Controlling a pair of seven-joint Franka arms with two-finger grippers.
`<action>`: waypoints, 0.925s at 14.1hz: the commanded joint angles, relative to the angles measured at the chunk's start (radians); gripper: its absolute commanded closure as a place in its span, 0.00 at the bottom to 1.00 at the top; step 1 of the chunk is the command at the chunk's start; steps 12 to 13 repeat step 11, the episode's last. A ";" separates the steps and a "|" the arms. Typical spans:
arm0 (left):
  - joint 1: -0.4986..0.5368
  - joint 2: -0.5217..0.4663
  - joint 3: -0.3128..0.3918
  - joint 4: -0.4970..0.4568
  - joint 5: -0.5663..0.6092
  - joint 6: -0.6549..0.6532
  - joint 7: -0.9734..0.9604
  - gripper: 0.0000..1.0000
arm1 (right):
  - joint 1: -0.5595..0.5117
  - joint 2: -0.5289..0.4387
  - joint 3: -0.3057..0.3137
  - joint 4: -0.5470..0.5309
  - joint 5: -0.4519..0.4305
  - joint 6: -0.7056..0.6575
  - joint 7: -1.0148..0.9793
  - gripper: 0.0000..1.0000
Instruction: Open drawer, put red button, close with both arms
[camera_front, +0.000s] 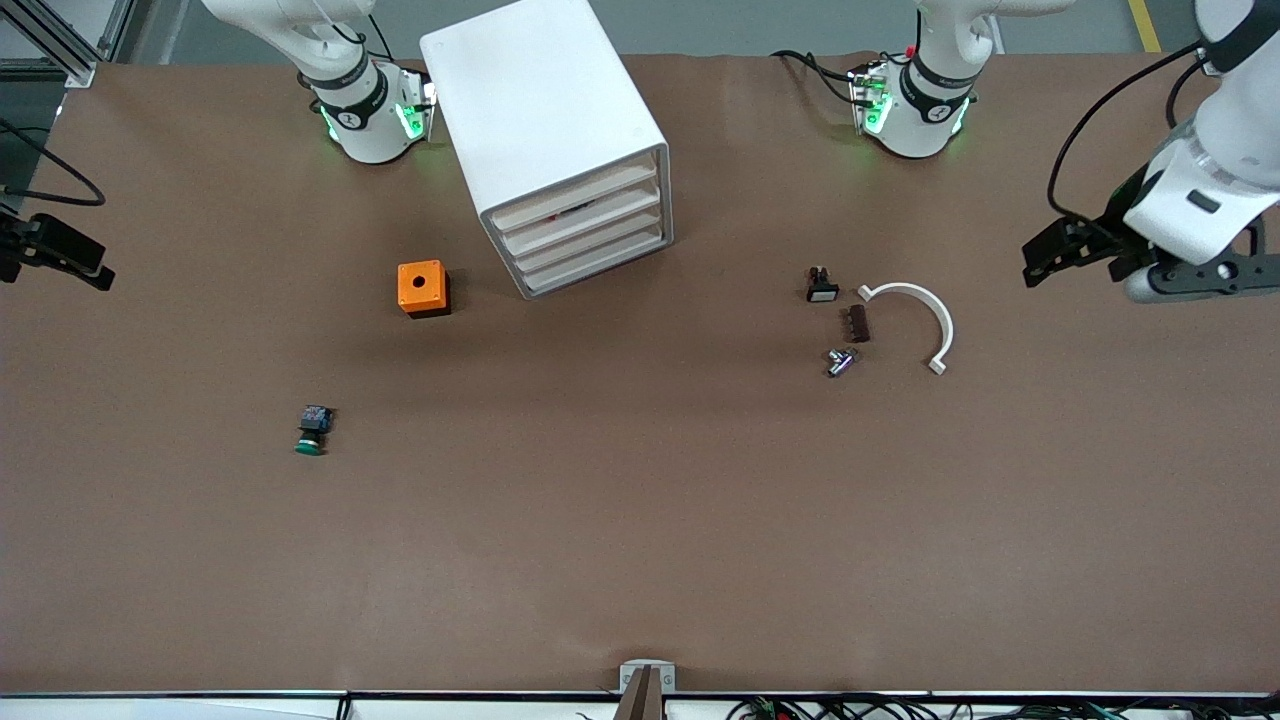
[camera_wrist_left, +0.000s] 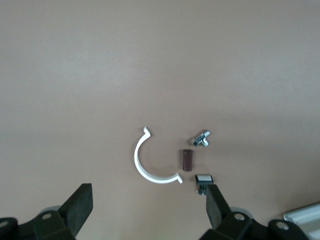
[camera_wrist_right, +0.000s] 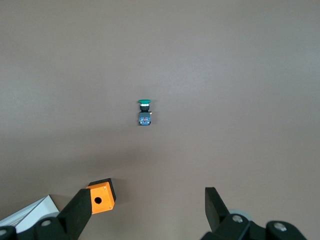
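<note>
**Editor:** What dominates the frame?

**Photographer:** A brown table (camera_front: 640, 560), with both arms pulled out to its two ends. The left gripper (camera_front: 1040, 262) hangs over the left arm's end, at three o'clock from a white curved clamp (camera_front: 935, 310). Its fingers (camera_wrist_left: 80, 205) are spread wide around nothing. The right gripper (camera_front: 95, 265) hangs over the right arm's end, at nine o'clock from an orange box with a hole (camera_front: 422, 288). It too is released and empty.

**Editor:** And the cabinet?

**Photographer:** The white cabinet (camera_front: 545, 110) stands at twelve o'clock on the table, between the two bases, with its front turned toward five o'clock. All four beige fronts sit flush. The drawer (camera_front: 585, 213), second from the top, is pushed in.

**Editor:** Where is the red button?

**Photographer:** It is not out on the table. A small dark and red speck (camera_front: 577, 208) shows in the slot just above that drawer's front, too small to identify.

**Editor:** What about the smaller items?

**Photographer:** A green-capped button (camera_front: 313, 430) lies on its side at seven o'clock from the orange box. Beside the clamp, at its nine o'clock, sit a black switch with a white face (camera_front: 821, 286), a brown block (camera_front: 856, 323) and a metal fitting (camera_front: 839, 361).
</note>
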 joint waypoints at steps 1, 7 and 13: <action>0.005 -0.040 0.002 0.036 -0.019 -0.062 0.003 0.00 | -0.002 0.000 0.001 0.019 0.006 -0.020 -0.003 0.00; -0.001 -0.088 0.000 0.026 -0.017 -0.083 0.006 0.00 | -0.002 0.002 0.001 0.018 0.006 -0.020 0.002 0.00; -0.004 -0.076 -0.014 0.032 -0.006 -0.085 0.007 0.00 | -0.010 0.000 0.000 0.019 0.001 -0.022 0.000 0.00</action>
